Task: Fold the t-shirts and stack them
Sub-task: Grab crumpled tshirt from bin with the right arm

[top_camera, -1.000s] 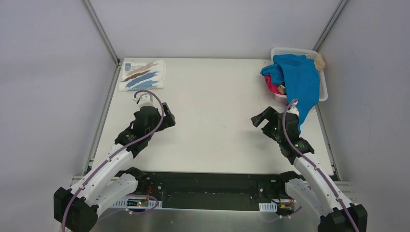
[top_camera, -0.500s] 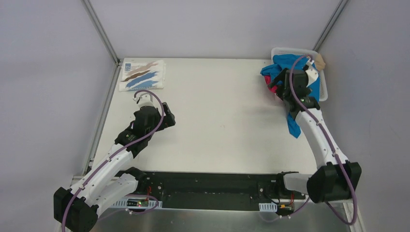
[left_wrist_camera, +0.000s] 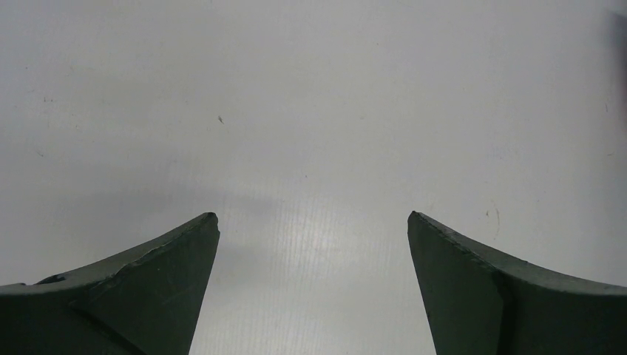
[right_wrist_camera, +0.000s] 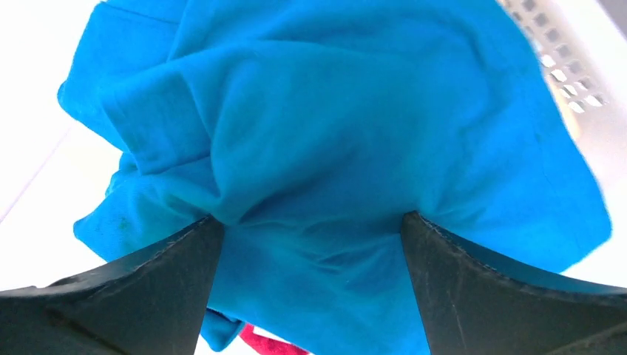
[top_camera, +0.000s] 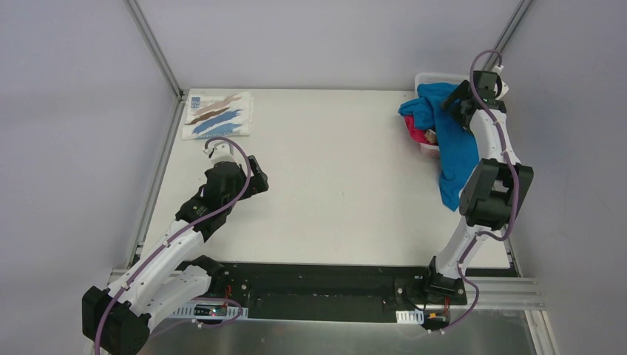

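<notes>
A bright blue t-shirt (top_camera: 452,148) spills from the white mesh basket (top_camera: 427,77) at the back right and hangs down onto the table. In the right wrist view this blue shirt (right_wrist_camera: 333,126) fills the frame. My right gripper (top_camera: 457,109) (right_wrist_camera: 310,220) is open right above it, fingertips against the cloth and a bulge of fabric between them. A pink-red garment (top_camera: 418,135) (right_wrist_camera: 268,342) peeks out under the blue one. A folded white shirt with brown and blue brushstrokes (top_camera: 218,114) lies at the back left. My left gripper (top_camera: 255,180) (left_wrist_camera: 313,216) is open over bare table.
The basket wall (right_wrist_camera: 563,68) shows at the upper right of the right wrist view. Metal frame posts stand at both back corners, and grey walls close in the sides. The right arm's elbow (top_camera: 492,194) rises above the table's right edge.
My right arm has swung from the middle right of the table out to the basket and now sits over the blue shirt. The left arm has not moved.
</notes>
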Action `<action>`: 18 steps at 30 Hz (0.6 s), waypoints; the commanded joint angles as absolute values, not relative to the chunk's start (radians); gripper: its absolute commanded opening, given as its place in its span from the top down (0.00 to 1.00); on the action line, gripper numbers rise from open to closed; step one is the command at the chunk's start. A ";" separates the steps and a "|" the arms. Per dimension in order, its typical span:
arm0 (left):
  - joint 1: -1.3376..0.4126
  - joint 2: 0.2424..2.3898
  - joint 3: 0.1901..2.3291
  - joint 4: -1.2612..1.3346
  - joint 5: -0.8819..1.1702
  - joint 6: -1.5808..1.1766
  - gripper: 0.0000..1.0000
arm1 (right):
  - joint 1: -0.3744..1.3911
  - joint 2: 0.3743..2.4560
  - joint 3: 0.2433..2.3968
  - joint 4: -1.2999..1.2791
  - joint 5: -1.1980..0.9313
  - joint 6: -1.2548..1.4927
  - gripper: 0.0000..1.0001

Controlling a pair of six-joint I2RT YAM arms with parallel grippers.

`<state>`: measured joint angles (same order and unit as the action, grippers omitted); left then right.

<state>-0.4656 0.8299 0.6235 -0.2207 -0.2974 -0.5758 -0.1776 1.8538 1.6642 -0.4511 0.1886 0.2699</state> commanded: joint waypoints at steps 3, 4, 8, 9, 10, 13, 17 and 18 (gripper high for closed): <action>-0.471 0.830 0.617 -0.189 -0.314 -0.574 0.01 | -0.178 1.915 1.772 -0.440 0.093 0.244 0.26; -0.472 0.829 0.617 -0.190 -0.312 -0.574 0.01 | -0.178 1.915 1.774 -0.439 0.092 0.246 0.33; -0.471 0.821 0.615 -0.188 -0.310 -0.574 0.01 | -0.180 1.873 1.755 -0.423 0.124 0.254 0.70; -0.472 0.822 0.615 -0.187 -0.310 -0.575 0.01 | -0.180 1.856 1.744 -0.414 0.140 0.258 0.77; -0.471 0.822 0.614 -0.189 -0.310 -0.576 0.01 | -0.181 1.839 1.733 -0.407 0.153 0.260 0.86; -0.471 0.825 0.613 -0.188 -0.308 -0.578 0.01 | -0.180 1.800 1.726 -0.407 0.181 0.247 1.00; -0.471 0.825 0.615 -0.186 -0.305 -0.575 0.01 | -0.180 1.763 1.761 -0.437 0.230 0.214 1.00; -0.471 0.825 0.614 -0.184 -0.305 -0.575 0.01 | -0.181 1.756 1.776 -0.444 0.245 0.207 1.00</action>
